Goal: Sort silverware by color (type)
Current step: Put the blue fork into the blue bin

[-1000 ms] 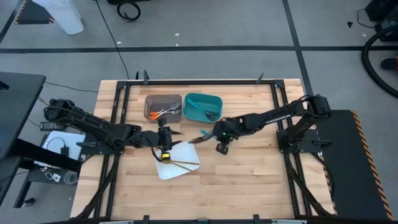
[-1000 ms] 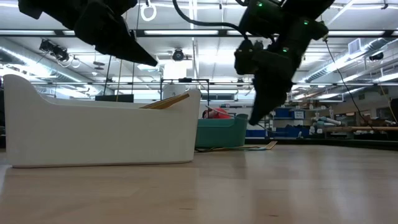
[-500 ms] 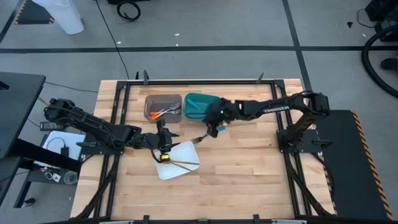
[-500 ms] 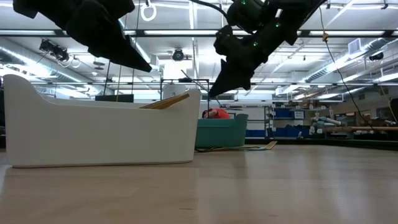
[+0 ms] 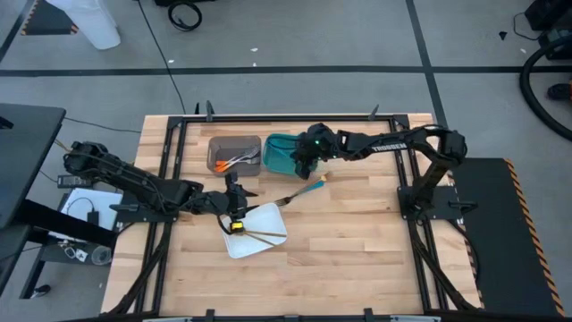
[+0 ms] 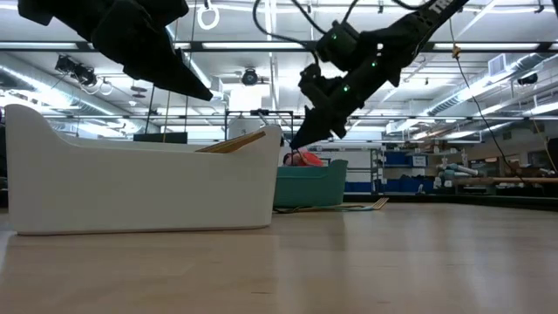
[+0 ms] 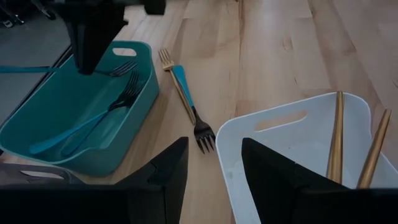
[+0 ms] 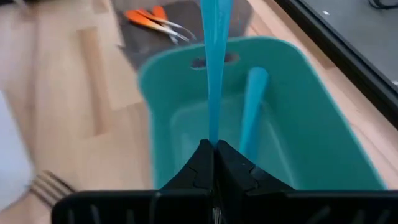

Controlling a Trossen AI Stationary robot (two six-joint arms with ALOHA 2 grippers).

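Observation:
My right gripper (image 5: 305, 164) (image 8: 212, 148) hovers over the teal bin (image 5: 291, 154) (image 8: 298, 124), shut on a teal-blue utensil (image 8: 212, 68). Inside that bin lie more teal utensils (image 7: 93, 121) (image 8: 249, 106). The grey bin (image 5: 234, 154) holds orange-handled pieces (image 8: 152, 20). A teal-handled fork (image 7: 186, 93) and a gold fork (image 7: 166, 59) lie flat on the table beside the white tray (image 5: 257, 234) (image 7: 280, 134). Gold utensils (image 7: 337, 137) lean on the tray's rim. My left gripper (image 5: 235, 204) (image 7: 214, 171) waits open at the tray's far-left corner. My right gripper pinches the teal-blue utensil by one end of its slim handle (image 8: 212, 134) between the two shut fingers. The fingers lie across it, so it sticks out sideways from their tips. It is lifted clear, above the teal bin; its outer end runs out of the wrist view.
The grey bin and teal bin stand side by side near the table's far edge. The white tray (image 6: 139, 179) sits at mid-table near my left gripper. Bare wood stretches to the near and right sides (image 5: 357, 233). Black frame rails (image 5: 286, 117) border the table.
My right gripper has travelled from beside the white tray's right corner toward the far edge and a little left, and now hangs over the teal bin, staying shut on the teal-blue utensil. The forks lying beside the tray have come into the open.

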